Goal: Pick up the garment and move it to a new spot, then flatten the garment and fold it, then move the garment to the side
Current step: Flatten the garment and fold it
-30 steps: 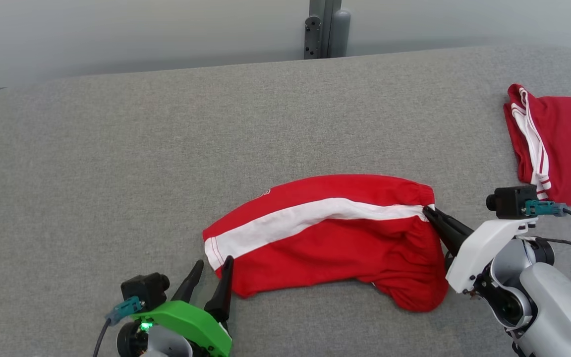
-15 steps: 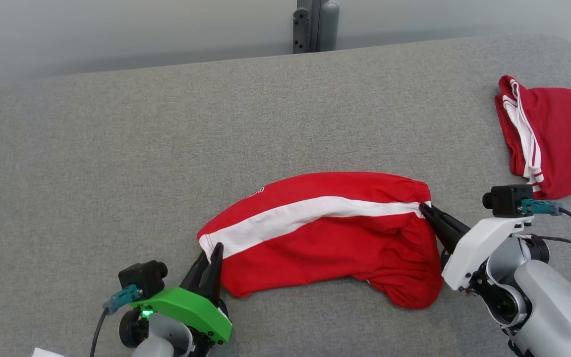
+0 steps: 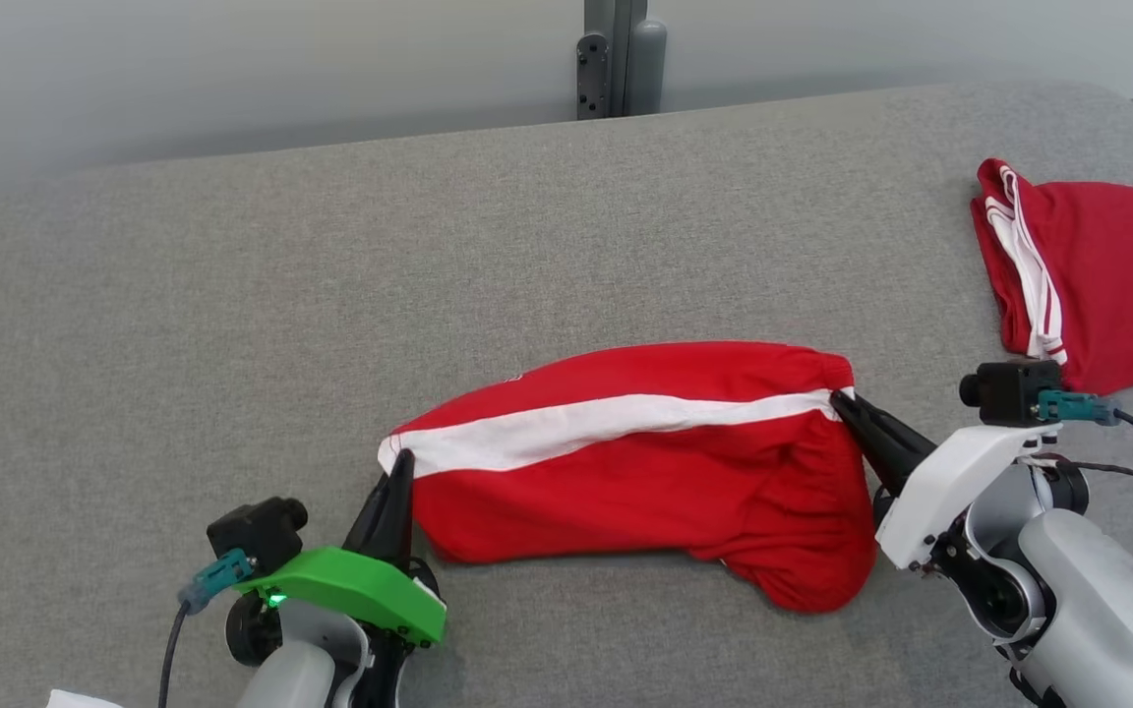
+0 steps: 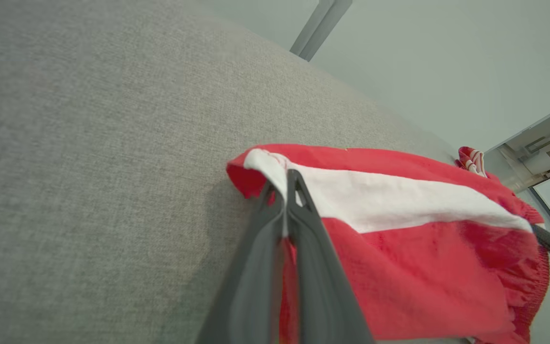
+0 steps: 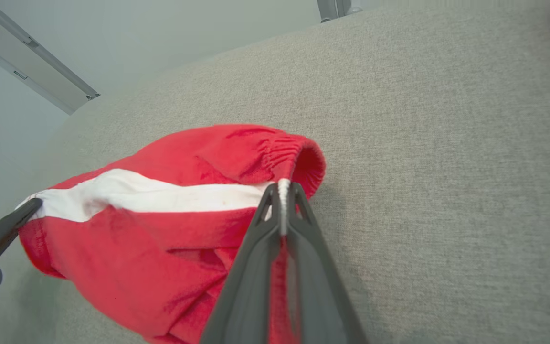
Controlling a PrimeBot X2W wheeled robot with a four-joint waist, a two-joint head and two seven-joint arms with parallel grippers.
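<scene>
The garment (image 3: 645, 472) is a pair of red shorts with a white side stripe, stretched sideways over the grey padded table (image 3: 330, 295). My left gripper (image 3: 399, 462) is shut on its left hem, at the end of the white stripe. In the left wrist view the two dark fingers (image 4: 299, 210) pinch that hem of the garment (image 4: 399, 248). My right gripper (image 3: 837, 400) is shut on the elastic waistband at the right end of the stripe. The right wrist view shows its fingers (image 5: 282, 200) clamped on the waistband of the garment (image 5: 160, 229), which sags below.
A second red garment (image 3: 1098, 285) with white stripes lies at the table's far right edge. A grey post (image 3: 621, 59) stands behind the table's back edge. Bare grey padding stretches to the left and behind the shorts.
My left gripper has gone from open beside the hem to shut on it and has pulled it left. The garment now lies tauter between both grippers. The head camera has shifted slightly.
</scene>
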